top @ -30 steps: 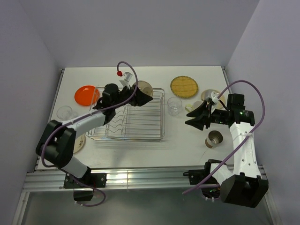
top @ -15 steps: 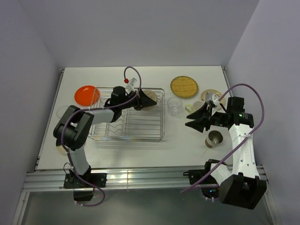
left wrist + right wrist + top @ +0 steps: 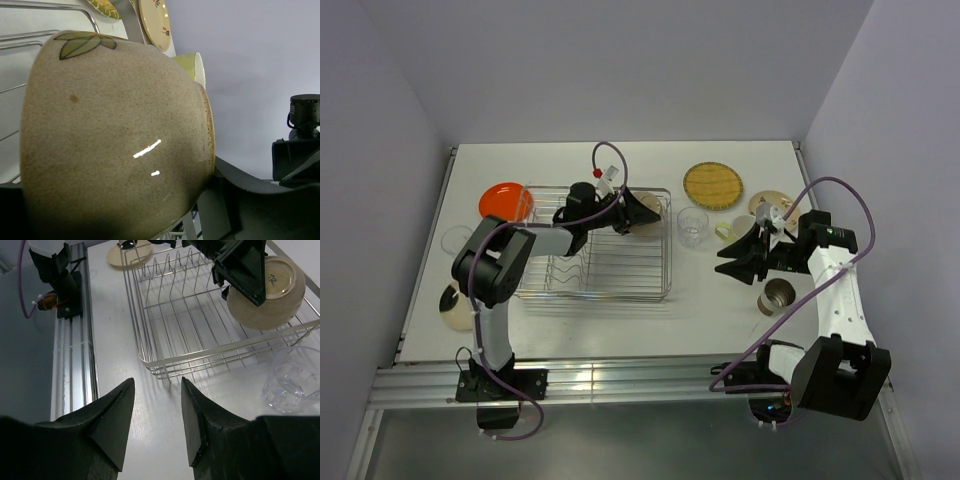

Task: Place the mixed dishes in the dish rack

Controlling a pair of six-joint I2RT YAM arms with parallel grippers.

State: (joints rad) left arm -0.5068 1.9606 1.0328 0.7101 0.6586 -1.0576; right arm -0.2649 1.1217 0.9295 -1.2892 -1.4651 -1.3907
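Two grippers, one loaded. Nearest is the brown cup [image 3: 778, 295], on the table [image 3: 720, 310] beside the right arm. Right gripper [image 3: 728, 260] has its fingers apart with nothing between them, hovering right of the rack [image 3: 595, 290]. Clear cup [image 3: 693, 224] stands just beyond its fingertips, by the rack's right wall. Left gripper [image 3: 638, 212] is clamped on the bowl [image 3: 270, 295], one finger over its base. Bowl is tipped on its side at the rack's far right corner; can't tell if it touches the wires. Yellow plate [image 3: 712, 184] lies farther back.

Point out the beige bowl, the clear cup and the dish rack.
beige bowl [image 3: 272, 302]: right wrist view, on its outer wall.
clear cup [image 3: 295, 377]: right wrist view, on its side wall.
dish rack [image 3: 610, 297]: top external view, on its near rim.
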